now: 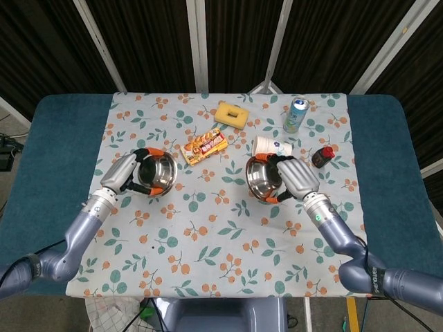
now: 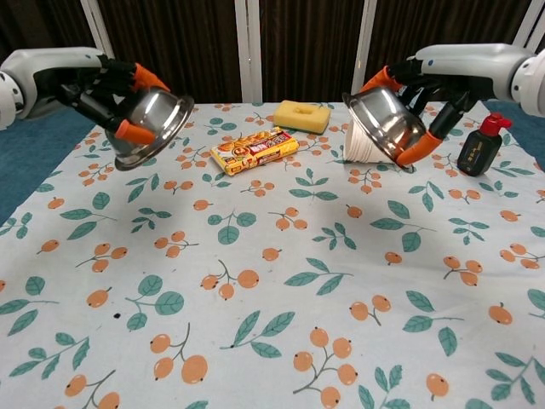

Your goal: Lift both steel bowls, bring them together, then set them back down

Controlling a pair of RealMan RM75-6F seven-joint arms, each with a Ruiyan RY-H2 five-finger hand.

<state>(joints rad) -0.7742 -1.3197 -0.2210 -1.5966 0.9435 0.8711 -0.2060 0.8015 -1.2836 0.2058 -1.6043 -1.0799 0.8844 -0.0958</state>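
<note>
The left hand (image 2: 106, 89) is gripping the left shiny round steel bowl (image 2: 153, 123) by its rim, tilted above the floral tablecloth (image 2: 272, 281); well apart, the right hand (image 2: 426, 94) is grasping the right steel bowl (image 2: 383, 123) likewise. Both are looking light, rigid, slippery, so rim grips suit them.

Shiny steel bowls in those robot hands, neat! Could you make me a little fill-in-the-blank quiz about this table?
1. Each hand holds one shiny steel ____.
2. The left hand and the right hand hold them tilted, ____ the flowered tablecloth.
3. Beside the tipped white paper cup stands a blue-green drink ____.
4. The yellow sponge block lies behind the orange snack ____.

Missing words: bowl; above; can; box
</note>
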